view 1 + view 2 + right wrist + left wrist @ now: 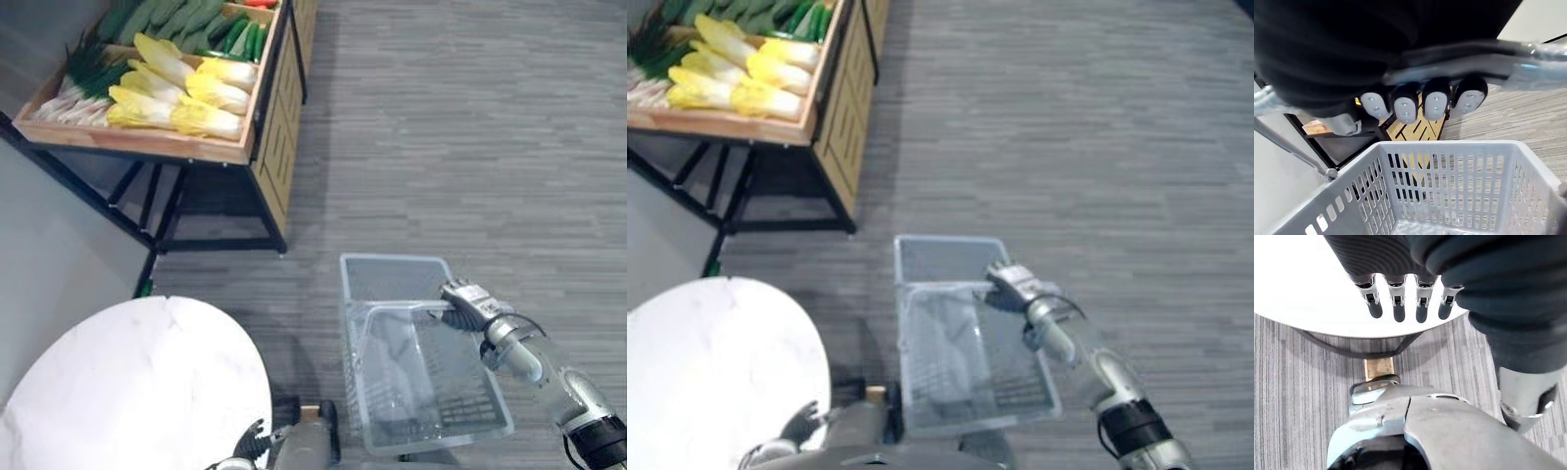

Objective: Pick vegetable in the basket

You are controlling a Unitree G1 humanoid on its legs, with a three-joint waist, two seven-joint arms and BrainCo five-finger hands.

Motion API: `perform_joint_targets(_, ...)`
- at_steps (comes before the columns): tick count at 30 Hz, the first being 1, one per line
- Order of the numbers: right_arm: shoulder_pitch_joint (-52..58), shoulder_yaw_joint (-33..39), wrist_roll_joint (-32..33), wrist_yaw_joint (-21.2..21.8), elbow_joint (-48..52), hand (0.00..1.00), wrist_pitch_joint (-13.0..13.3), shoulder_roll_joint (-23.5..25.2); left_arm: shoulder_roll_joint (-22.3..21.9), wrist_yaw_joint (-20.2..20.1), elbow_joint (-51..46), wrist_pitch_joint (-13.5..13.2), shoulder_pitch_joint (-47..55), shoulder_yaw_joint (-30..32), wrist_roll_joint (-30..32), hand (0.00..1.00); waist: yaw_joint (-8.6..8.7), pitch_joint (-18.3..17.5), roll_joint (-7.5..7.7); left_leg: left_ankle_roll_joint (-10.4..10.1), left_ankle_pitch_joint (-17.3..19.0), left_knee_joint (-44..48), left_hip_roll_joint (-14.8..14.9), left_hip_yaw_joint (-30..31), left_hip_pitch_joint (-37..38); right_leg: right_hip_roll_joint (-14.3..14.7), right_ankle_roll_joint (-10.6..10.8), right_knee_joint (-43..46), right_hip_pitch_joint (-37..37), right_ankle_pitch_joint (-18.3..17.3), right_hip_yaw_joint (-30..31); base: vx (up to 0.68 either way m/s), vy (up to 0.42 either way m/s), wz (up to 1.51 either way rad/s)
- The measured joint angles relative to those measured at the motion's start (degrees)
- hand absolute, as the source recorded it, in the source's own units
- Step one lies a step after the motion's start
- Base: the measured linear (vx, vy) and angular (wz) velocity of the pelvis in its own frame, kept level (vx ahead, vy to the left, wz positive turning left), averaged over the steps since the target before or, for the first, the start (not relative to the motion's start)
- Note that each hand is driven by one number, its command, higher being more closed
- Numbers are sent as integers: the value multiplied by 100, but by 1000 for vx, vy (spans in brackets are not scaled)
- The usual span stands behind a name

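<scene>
A grey plastic basket (392, 262) hangs low over the floor and looks empty inside (1449, 181). My right hand (470, 304) is at its far right side, with its fingers (1420, 105) curled round the wire handle (1479, 68). Vegetables lie in a wooden crate (147, 145) at the far left: yellow-white cabbages (186, 93), green cucumbers (186, 20) and leeks (78, 78). The basket is well short of them. My left hand (247, 443) hangs low by the round table's edge, fingers (1396, 303) straight and holding nothing.
A white round table (127, 392) takes up the lower left. The crate rests on a black metal frame (157, 211) beside a wooden cabinet (279, 117). Grey plank floor (470, 127) stretches to the right and ahead.
</scene>
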State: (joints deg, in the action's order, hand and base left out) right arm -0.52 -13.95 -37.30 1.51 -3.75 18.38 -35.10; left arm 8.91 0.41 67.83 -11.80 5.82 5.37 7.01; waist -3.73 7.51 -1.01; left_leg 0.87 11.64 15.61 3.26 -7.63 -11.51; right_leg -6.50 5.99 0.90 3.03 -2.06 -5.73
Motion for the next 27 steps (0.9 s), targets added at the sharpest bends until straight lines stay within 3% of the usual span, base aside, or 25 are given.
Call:
perform_joint_targets(1, 56, 5, -6, 0, 0, 100, -4, 18, 9, 5, 1, -1, 8, -16, 0, 0, 20, -2, 18, 8, 106, -4, -45, 44, 39, -46, 38, 253, 62, -146, -5, 175, 151, -3)
perform_joint_targets(2, 129, 7, -24, 2, -3, 100, -15, 19, 18, 28, 13, 3, 4, -97, -1, 0, 36, 13, 50, -20, 259, -36, -91, 37, 144, -97, 89, 913, 302, -380, -8, 143, 107, -4)
perform_joint_targets(3, 194, 7, -46, 3, -6, 100, -28, 19, 22, 58, 16, 5, 8, -187, -1, 0, 38, 12, 42, 17, 308, -59, -104, 26, 240, -171, -4, 1919, 748, -489, -14, 270, 197, -2)
perform_joint_targets(4, 233, 5, -120, 4, -2, 100, -29, 58, 147, 70, 10, 6, 24, -398, -6, 0, 89, 58, 113, 157, 337, -78, -166, 19, 483, -345, -248, 3573, 1413, -321, 10, 245, 156, 5)
perform_joint_targets(6, 264, 8, -125, 5, -23, 100, -36, 139, 309, 63, -10, 12, 23, -667, -10, 0, 201, 154, 192, 349, 412, -51, -223, 59, 820, -550, -283, 4791, 1795, -43, 18, 238, 75, 20)
perform_joint_targets(7, 274, 14, -124, -3, -46, 100, -38, 244, 418, 56, -11, 39, 8, -787, -15, 0, 217, 186, 229, 471, 489, -64, -211, 99, 1080, -544, -473, 5225, 1967, -207, -19, 317, 26, 23)
perform_joint_targets(9, 270, 55, -118, -67, -42, 100, -29, 353, 466, 58, -33, 63, -58, -817, -42, 0, 273, 181, 236, 493, 502, -192, -140, 244, 1291, -450, -589, 4934, 2148, -285, -273, 318, -20, 33)
perform_joint_targets(11, 183, 231, -116, -130, -46, 100, -41, 450, 459, 66, -82, 71, -261, -826, -197, 0, 344, 224, 171, 492, 508, -478, -7, 457, 1447, -357, -537, 3378, 2293, -245, -731, 380, -111, 47)
perform_joint_targets(12, 155, 261, -116, -135, -51, 100, -48, 454, 444, 66, -79, 74, -297, -834, -198, 0, 351, 232, 159, 484, 513, -548, 18, 504, 1502, -334, -443, 2830, 2293, -173, -758, 460, -162, 36)
perform_joint_targets(14, 185, 402, -112, -176, -117, 100, -54, 455, 420, 69, -168, 74, -321, -820, -189, 0, 378, 222, 218, 286, 610, -692, 38, 620, 1747, -344, 107, 585, 2170, 221, -366, 461, -218, 45)
perform_joint_targets(15, 221, 441, -114, -176, -120, 100, -61, 453, 421, 70, -181, 70, -317, -816, -188, 0, 387, 220, 237, 169, 676, -689, 39, 686, 1818, -376, 124, 379, 2153, 231, -251, 462, -294, 61)
perform_joint_targets(16, 267, 467, -116, -176, -119, 100, -83, 454, 428, 77, -180, 69, -288, -763, -186, 0, 431, 180, 324, -75, 818, -689, 62, 768, 2010, -491, 122, 316, 2137, 229, -110, 500, -351, 64)
perform_joint_targets(17, 305, 479, -152, -175, -130, 100, -96, 439, 390, 94, -178, 70, -248, -688, -185, 0, 470, 157, 276, -236, 940, -617, 188, 892, 2130, -488, 141, 560, 2157, 725, -93, 509, -364, 61)
perform_joint_targets(18, 312, 506, -223, -173, -132, 100, -115, 432, 338, 104, -168, 67, -241, -667, -185, 0, 470, 149, 146, -237, 935, -486, 303, 1002, 2117, -406, 118, 797, 2195, 811, -170, 529, -364, 56)
perform_joint_targets(19, 385, 532, -295, -167, -134, 100, -156, 430, 270, 104, -143, 59, -188, -658, -183, 0, 484, 72, -39, -428, 796, -41, 545, 1226, 1903, -263, 35, 1165, 2272, 815, -331, 415, -290, 40)
perform_joint_targets(20, 432, 568, -295, -155, -138, 100, -157, 430, 215, 109, -116, 53, -168, -607, -183, 0, 477, 44, -109, -530, 685, 212, 643, 1324, 1794, -197, -171, 1348, 2289, 675, -433, 534, -376, 34)
perform_joint_targets(21, 432, 622, -293, -139, -140, 100, -170, 436, 116, 109, -39, 57, -132, -488, -183, 0, 443, 34, -165, -574, 323, 740, 764, 1463, 1557, -96, -364, 1657, 2246, 422, -556, 558, -399, 24)
perform_joint_targets(23, 452, 730, -287, -136, -138, 100, -182, 425, 9, 96, 52, 92, -80, -448, -181, 0, 477, 43, -154, -604, -684, 1808, 823, 1482, 1102, -67, -532, 1878, 1959, 33, -755, 583, -382, 34)
perform_joint_targets(24, 500, 750, -281, -136, -138, 100, -199, 394, -20, 56, 23, 97, -12, -373, -192, 0, 419, 66, -113, -696, -1579, 2537, 855, 1459, 814, -62, -628, 1791, 1559, -141, -836, 582, -328, 33)
perform_joint_targets(26, 575, 813, -272, -137, -134, 100, -250, 337, -5, 52, -97, 61, -2, -380, -185, 0, 311, 111, -45, -544, -1312, 3678, 972, 1085, 324, -21, -678, 1406, 868, -309, -883, 620, -306, 25)
perform_joint_targets(27, 598, 854, -271, -139, -135, 100, -288, 337, 2, 47, -162, 62, 4, -377, -184, 0, 257, 127, -21, -360, -968, 4067, 959, 801, 58, -17, -734, 1114, 421, -427, -925, 436, -181, 20)
